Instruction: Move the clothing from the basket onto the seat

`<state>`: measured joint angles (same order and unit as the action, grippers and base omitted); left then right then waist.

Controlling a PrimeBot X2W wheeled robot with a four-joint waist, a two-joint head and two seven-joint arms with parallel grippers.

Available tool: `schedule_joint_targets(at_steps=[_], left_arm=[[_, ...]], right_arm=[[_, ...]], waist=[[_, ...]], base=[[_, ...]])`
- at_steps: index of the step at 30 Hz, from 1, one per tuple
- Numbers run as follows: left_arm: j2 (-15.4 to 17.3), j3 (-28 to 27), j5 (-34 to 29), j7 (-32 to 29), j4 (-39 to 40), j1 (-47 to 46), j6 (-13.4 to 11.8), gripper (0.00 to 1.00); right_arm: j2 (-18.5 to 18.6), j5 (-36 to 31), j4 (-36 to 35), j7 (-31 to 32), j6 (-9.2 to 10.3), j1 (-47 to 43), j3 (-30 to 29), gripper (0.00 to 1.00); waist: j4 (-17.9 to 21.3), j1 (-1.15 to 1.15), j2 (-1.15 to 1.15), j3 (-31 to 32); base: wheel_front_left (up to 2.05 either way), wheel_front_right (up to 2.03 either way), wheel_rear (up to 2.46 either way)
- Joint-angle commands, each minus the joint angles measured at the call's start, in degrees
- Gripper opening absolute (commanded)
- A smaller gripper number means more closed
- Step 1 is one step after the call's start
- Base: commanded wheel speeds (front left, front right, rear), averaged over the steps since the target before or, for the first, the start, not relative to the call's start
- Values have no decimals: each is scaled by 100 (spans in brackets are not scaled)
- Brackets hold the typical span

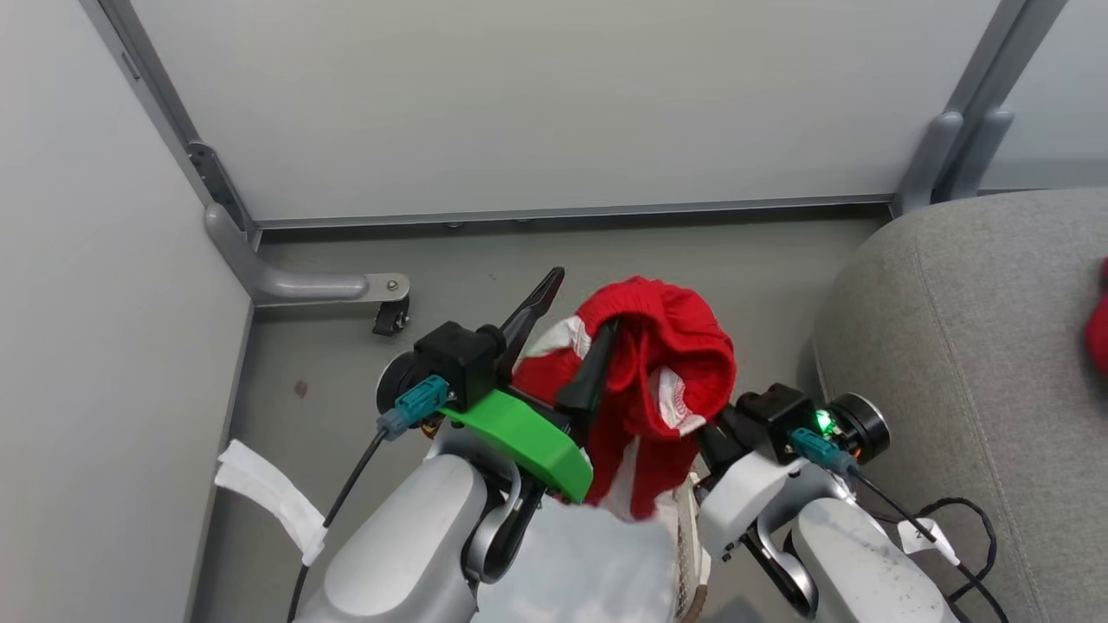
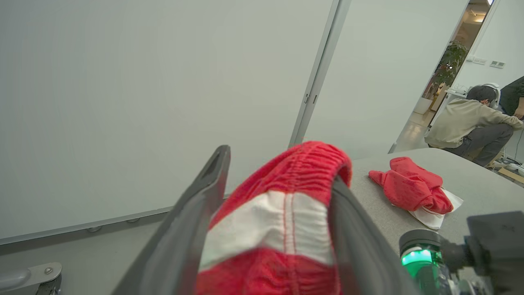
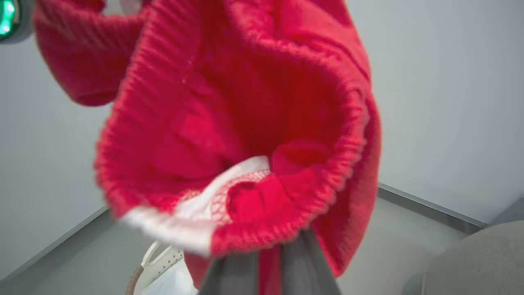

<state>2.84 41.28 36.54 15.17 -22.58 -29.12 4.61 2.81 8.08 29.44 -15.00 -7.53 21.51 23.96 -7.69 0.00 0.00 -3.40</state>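
The clothing (image 1: 666, 346), a pair of bright red shorts with white stripes and a gathered waistband, hangs in the air between the two arms, above the basket (image 3: 157, 262) and left of the seat (image 1: 969, 346). The left claw (image 2: 282, 168) stands spread wide. It pinches nothing, yet the waistband is looped over one of its fingers (image 2: 356, 229), so the cloth rests there as on a hook. The right claw (image 3: 268, 256) is pressed together on a fold low in the garment, with a strip of red caught between its two fingers, so it looks to be the one carrying the weight. That arrangement reads as a handover: the arm nearer the seat takes the grip because the sofa lies on that side. The cloth is raised well off the white liner bag (image 1: 589, 562) in the basket, probably so nothing drags as it travels. A second red garment (image 2: 409, 188) lies crumpled on the seat's grey top, so part of the job seems done. The likely snag is the waistband loop, which must slide free of the left finger before the right arm can swing away.
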Motion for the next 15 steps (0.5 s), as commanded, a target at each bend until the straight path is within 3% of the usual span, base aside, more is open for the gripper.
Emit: schedule_joint_targets(at_steps=[1, 8, 15], left_arm=[[13, -27, -37, -4, -89, 118, 35, 100], [13, -222, -140, -5, -410, 311, 105, 100], [15, -534, -328, -4, -573, 445, 195, 100]], right_arm=[[28, 54, -129, -28, 8, -100, -87, 0], [33, 230, -644, -28, 8, -325, -412, 0], [24, 286, -1109, -28, 8, -362, -689, 0]], waist=[[140, 0, 0, -24], [679, 0, 0, -74], [1597, 0, 0, -207]], base=[[0, 0, 0], [0, 0, 0], [0, 0, 0]])
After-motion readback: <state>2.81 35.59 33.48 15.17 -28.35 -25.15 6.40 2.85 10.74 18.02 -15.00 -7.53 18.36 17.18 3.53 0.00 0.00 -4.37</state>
